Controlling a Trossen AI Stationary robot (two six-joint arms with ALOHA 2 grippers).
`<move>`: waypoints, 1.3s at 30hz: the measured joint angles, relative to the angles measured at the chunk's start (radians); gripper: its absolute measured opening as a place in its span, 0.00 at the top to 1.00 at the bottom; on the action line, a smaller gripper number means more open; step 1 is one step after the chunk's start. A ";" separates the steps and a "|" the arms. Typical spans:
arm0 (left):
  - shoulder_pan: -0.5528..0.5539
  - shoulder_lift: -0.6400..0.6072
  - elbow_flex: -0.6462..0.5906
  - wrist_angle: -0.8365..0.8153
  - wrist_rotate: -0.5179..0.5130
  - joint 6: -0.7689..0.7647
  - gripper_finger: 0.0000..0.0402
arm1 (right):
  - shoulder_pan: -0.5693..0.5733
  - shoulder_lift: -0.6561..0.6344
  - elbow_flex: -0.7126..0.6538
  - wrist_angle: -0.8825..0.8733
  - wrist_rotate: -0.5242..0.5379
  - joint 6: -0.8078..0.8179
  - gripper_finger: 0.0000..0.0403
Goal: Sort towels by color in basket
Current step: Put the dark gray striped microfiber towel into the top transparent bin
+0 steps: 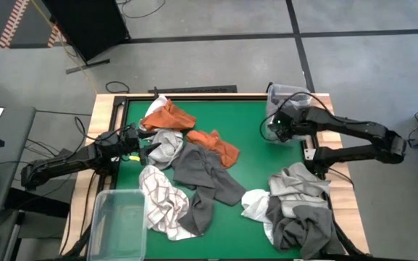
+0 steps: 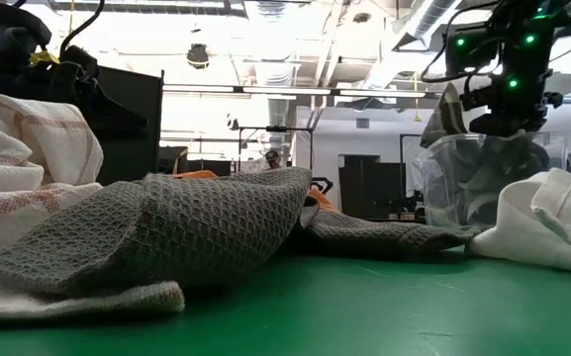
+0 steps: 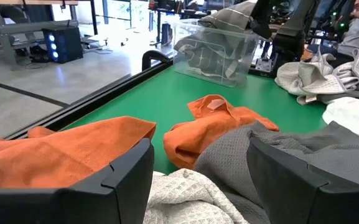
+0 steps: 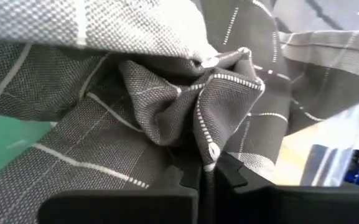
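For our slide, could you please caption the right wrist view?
Right gripper shut on a grey checked towel.

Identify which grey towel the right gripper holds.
The dark grey towel with thin white check lines, pinched by the right gripper over the far-right clear bin; others lie loose.

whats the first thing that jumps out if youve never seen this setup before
The jumble of towels on the green table: two rust-orange towels toward the far side, dark grey towels in the middle, and a white-and-grey pile at the near right. Next, the right gripper, shut on a grey checked towel over the clear bin at the far right corner. The left gripper sits part open over a light grey towel.
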 joint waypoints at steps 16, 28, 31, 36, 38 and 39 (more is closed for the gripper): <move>0.000 0.000 0.000 0.000 0.000 0.000 0.39 | -0.196 -0.012 0.035 0.147 -0.320 -0.166 0.91; 0.000 0.000 0.000 0.000 0.000 0.000 0.39 | -0.290 0.080 0.039 0.170 -0.363 -0.239 0.91; 0.000 0.000 0.000 0.000 0.000 0.000 0.39 | -0.289 0.117 0.043 0.170 -0.383 -0.254 0.91; 0.000 0.000 0.000 0.000 0.000 0.000 0.39 | -0.295 0.164 0.042 0.214 -0.438 -0.272 0.92; 0.000 0.000 0.000 0.000 0.000 0.000 0.39 | -0.300 0.178 0.042 0.230 -0.465 -0.277 0.92; 0.000 0.000 0.000 0.000 0.000 0.000 0.39 | -0.304 0.186 0.042 0.230 -0.473 -0.277 0.92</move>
